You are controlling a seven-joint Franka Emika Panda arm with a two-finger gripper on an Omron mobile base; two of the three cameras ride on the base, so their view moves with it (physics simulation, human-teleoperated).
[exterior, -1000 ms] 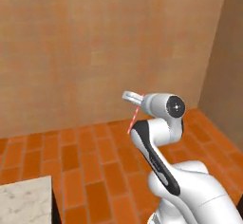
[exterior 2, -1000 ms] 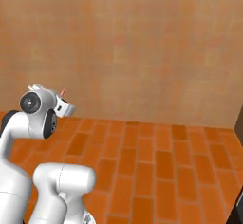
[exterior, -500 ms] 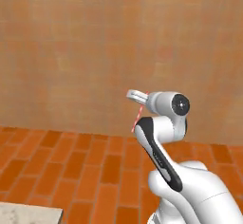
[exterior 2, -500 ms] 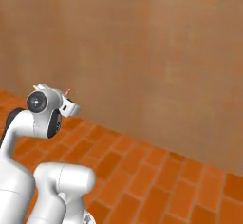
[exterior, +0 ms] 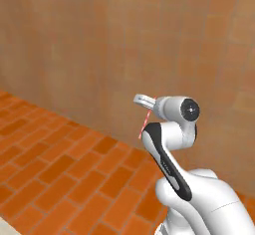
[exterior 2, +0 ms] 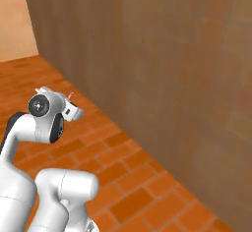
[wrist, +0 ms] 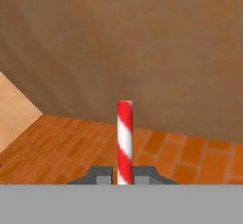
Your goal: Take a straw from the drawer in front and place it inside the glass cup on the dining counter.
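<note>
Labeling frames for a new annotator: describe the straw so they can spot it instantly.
Start at the white arm in front of the brown wall and the orange brick floor. At its tip the gripper is shut on the straw, a thin straight stick between the two dark fingertips. Its red-and-white spiral stripes set it apart; nothing else here is striped.

The light is soft and even, and no lamp shows. The big wall [exterior: 99, 45] looks brown and a bit dim in all three views. In the right base view a far corner of wall [exterior 2: 15, 19] glows much lighter, like warm peach. The brick floor [exterior: 55, 174] is bright orange with no dark shadows on it. The white arm [exterior: 199, 199] has gentle grey shading on its round parts and no shiny glare. Everything looks a little soft and fuzzy, mostly the wall. The striped straw [wrist: 125, 142] looks clear, with a pale shine down its middle.
</note>
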